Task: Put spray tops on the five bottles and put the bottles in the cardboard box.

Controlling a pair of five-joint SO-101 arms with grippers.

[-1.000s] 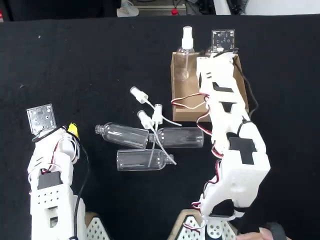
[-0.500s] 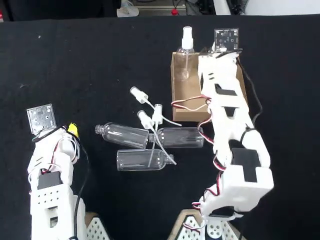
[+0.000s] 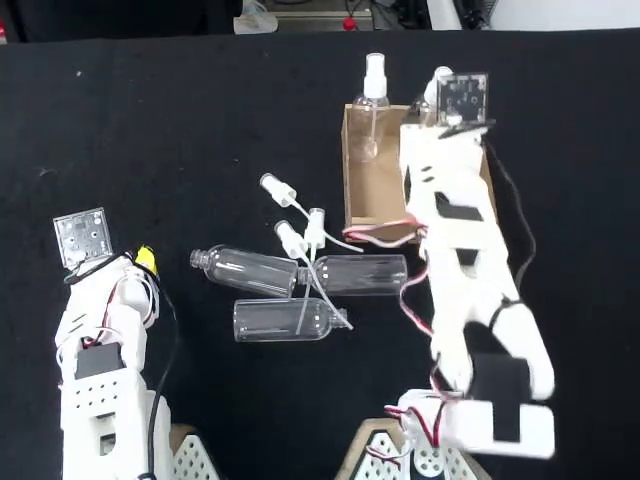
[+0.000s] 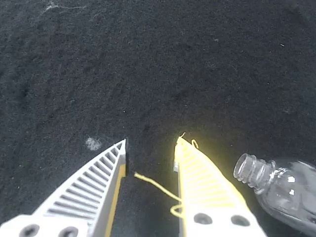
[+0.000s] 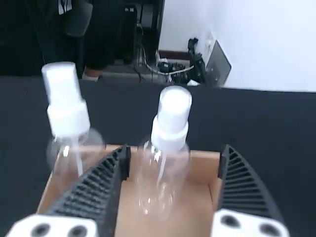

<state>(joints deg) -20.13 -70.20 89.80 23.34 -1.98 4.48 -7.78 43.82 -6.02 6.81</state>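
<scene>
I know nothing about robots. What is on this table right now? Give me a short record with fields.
Box: cardboard box, on the black table
Capped bottles: two, upright in the box
Uncapped bottles: three, lying on the table
Loose spray tops: three, beside the lying bottles
Left gripper: open, low over the table near one bottle's neck
Right gripper: open, jaws either side of one capped bottle
Not yet done: three bottles

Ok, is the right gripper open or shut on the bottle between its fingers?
Open. The right gripper has its fingers clear of the upright bottle, with a gap on either side, over the cardboard box.
</scene>
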